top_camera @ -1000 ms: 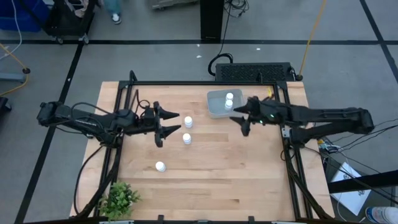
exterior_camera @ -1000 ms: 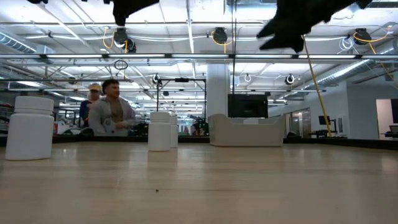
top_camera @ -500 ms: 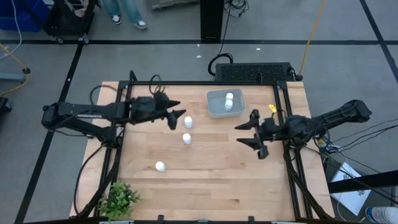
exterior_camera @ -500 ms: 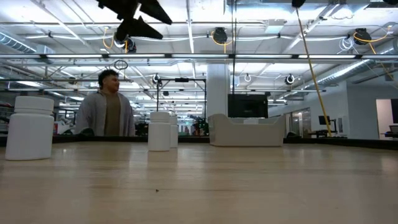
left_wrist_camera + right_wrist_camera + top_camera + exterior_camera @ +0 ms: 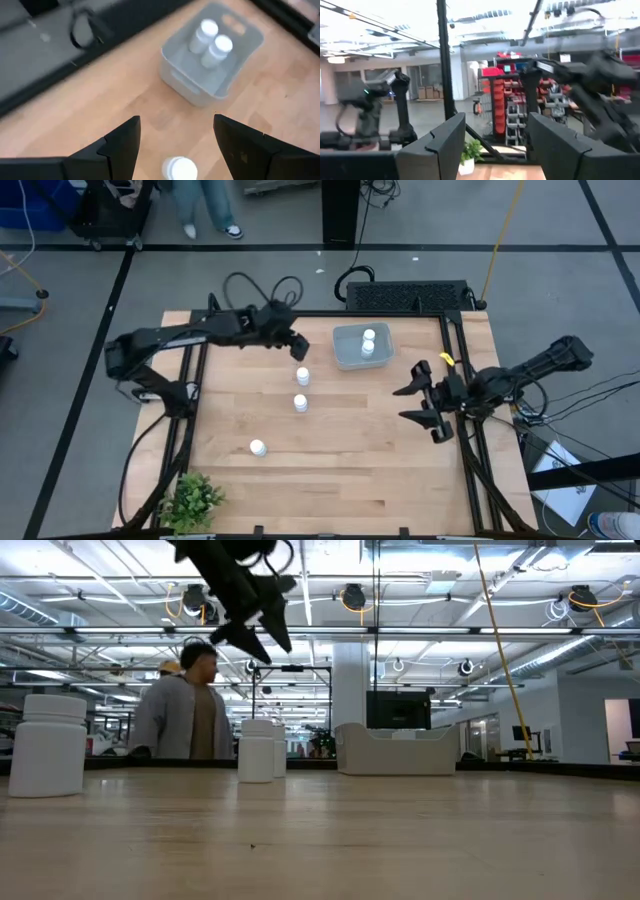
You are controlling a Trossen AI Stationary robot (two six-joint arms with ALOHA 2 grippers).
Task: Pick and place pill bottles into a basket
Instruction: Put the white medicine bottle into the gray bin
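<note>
Left hand (image 5: 296, 346): empty, fingers spread wide, hovering over the back of the surface (image 5: 340, 450), just above the rear bottle (image 5: 302, 376) and left of the basket (image 5: 345, 352).
Loose bottles: three upright in the open; rear one, middle one (image 5: 300, 403) just in front, front one (image 5: 258, 447) nearer the plant (image 5: 192, 500).
Basket: back centre, two bottles (image 5: 368, 341) standing inside.
Right hand (image 5: 423, 400): empty, fingers partly apart, raised near the right edge, well clear of the basket.

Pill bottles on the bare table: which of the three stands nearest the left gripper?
The pill bottle closest to the basket. It stands just below the open left gripper; the other two stand farther down the table.
</note>
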